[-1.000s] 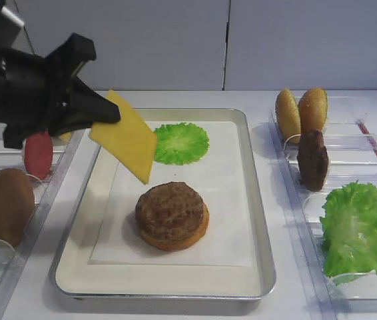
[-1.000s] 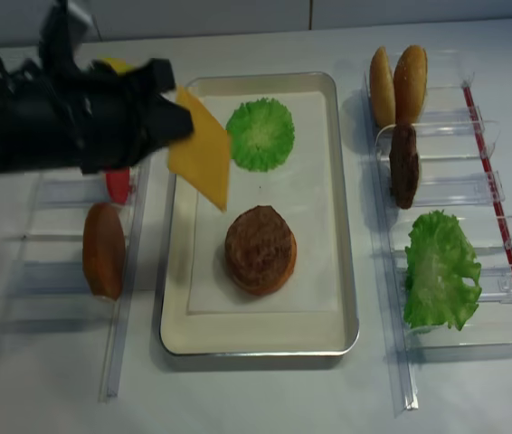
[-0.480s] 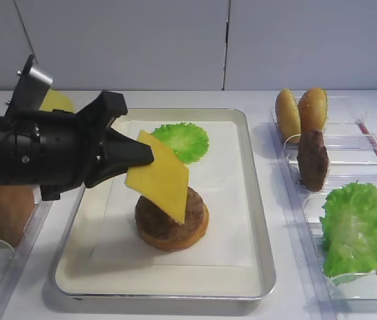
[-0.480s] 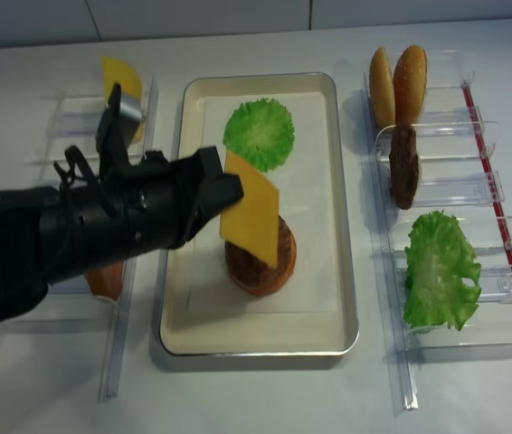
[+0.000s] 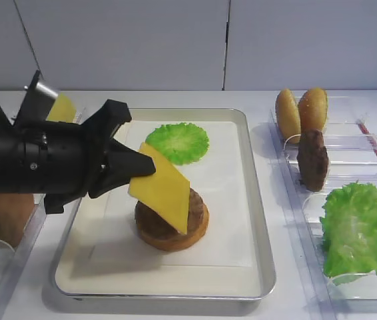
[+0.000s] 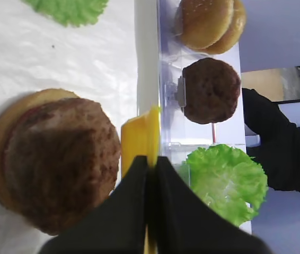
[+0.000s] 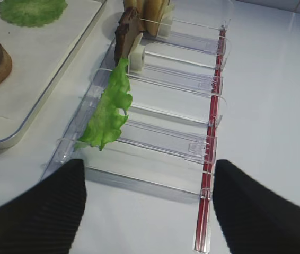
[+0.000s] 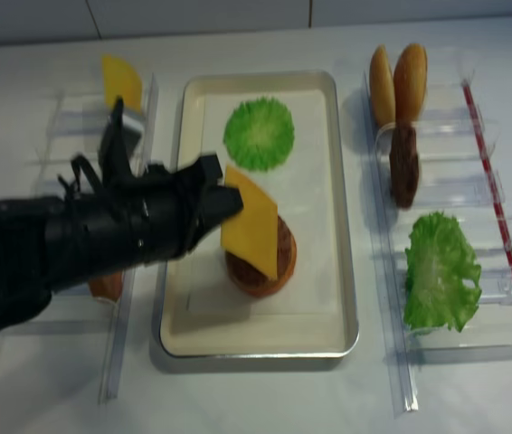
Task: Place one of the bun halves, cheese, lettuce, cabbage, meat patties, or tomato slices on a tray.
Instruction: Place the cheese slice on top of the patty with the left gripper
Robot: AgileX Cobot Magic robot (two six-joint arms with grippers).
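Yellow cheese (image 5: 163, 193) in left claw (image 5: 137, 172) — tilted, over patty (image 5: 193, 208)

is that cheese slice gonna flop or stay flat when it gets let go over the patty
The cheese, pinched at one edge by the left gripper, stays flat while tilted, so it is probably fairly stiff. Thin and smooth, it may slide on the patty rather than drape.
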